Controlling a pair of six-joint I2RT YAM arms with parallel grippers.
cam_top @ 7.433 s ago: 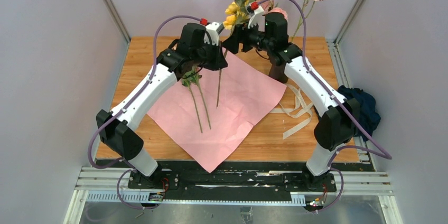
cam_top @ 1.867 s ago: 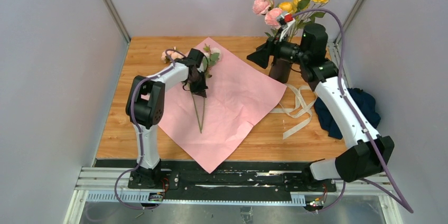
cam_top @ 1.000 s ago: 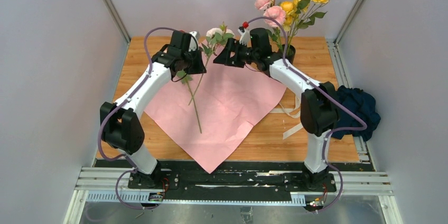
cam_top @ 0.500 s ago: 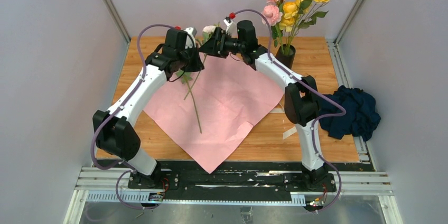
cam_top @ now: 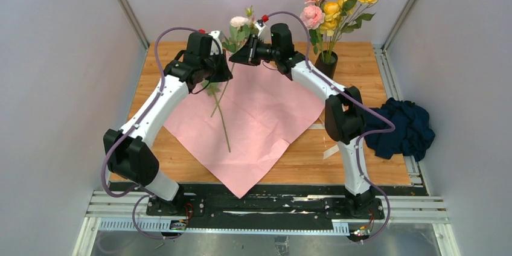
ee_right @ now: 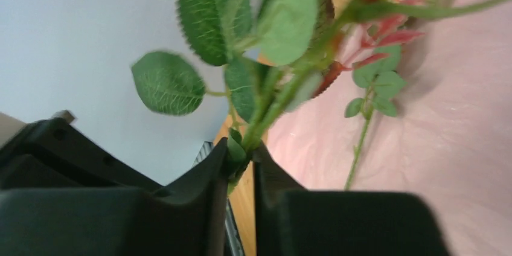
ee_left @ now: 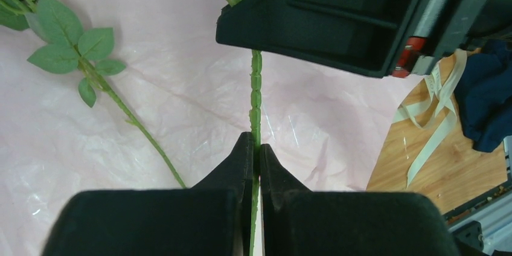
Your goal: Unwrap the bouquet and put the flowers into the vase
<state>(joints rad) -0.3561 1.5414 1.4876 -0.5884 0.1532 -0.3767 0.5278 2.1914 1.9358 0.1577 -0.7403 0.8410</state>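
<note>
Wrapping paper (cam_top: 259, 123) spread flat; vase (cam_top: 328, 63) back right, holding blooms (cam_top: 330, 8). Flower stem (ee_left: 256, 87) raised above paper, pinched low by left gripper (ee_left: 254, 159), clamped higher among leaves (ee_right: 169, 84) by right gripper (ee_right: 241, 159). Risk: opposed pulls bending stem; leaf-caught grip slipping.

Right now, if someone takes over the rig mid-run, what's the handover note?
Left tool: shut on a flower stem, held up over the pink paper.
Right tool: closed on the same stem, higher up by the leaves.
Vase: back right, upright, holding pink and yellow flowers.
Done: bouquet unwrapped, paper spread flat.
Left: probably hand this stem to the right arm and put it in the vase, then the loose stem lying on the paper.
</note>
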